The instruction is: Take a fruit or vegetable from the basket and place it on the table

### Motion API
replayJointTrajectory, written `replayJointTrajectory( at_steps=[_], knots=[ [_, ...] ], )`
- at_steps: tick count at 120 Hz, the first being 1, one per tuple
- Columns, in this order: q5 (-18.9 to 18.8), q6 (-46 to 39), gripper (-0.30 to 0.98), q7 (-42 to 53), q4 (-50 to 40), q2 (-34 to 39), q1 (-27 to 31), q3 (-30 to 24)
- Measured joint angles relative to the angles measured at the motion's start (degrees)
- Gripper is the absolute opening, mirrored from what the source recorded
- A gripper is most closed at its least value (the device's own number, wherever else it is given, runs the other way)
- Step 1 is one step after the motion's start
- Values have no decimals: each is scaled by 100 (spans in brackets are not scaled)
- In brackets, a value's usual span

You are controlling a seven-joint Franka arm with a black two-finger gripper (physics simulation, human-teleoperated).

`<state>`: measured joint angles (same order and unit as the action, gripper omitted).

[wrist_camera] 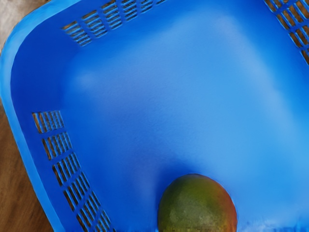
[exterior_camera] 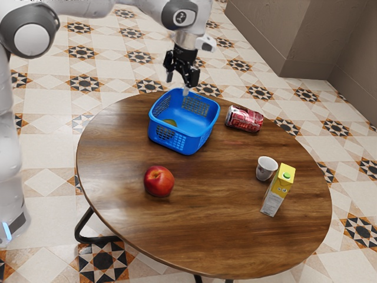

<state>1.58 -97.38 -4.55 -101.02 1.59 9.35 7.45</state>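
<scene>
The pincer (exterior_camera: 178, 84) is hanging up high by the far side of the blue basket (exterior_camera: 184, 144), above the rim. It is being released: its two fingers are standing apart, with a gap between them. The white arm (exterior_camera: 88, 8) is reaching in from the exterior view's upper left and is bending down to the pincer.

The green fruit (wrist_camera: 197, 205) is sitting inside the basket, down on the bottom. It is looking round and smooth, and it is showing a red and orange part on one side. In the exterior view it is peeking out low in the basket, close to the wall that is facing the camera. The basket is standing upright on the round brown bench (exterior_camera: 218, 236), and its walls are showing lots of little holes.

A red fruit (exterior_camera: 159, 181) is resting on the bench, outside the basket, nearer the camera. A red can (exterior_camera: 244, 119) is lying on its side near the basket, toward the exterior view's right. A small white cup (exterior_camera: 266, 169) is standing up farther to that side. A yellow and white carton (exterior_camera: 277, 191) is standing just beside the cup. Under the bench, the floor (exterior_camera: 44, 177) is showing tiles with dark and orange stars.
</scene>
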Motion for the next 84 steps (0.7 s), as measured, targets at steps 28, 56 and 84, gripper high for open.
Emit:
replayJointTrajectory(
  at_steps=[28,56,84],
  knots=[
    [-27,-12,69,-60,124,-18,-2302,18],
    [-75,-11,68,-96,186,5,-2264,-655],
    [-74,-10,69,-118,194,-11,-751,-817]
  ],
)
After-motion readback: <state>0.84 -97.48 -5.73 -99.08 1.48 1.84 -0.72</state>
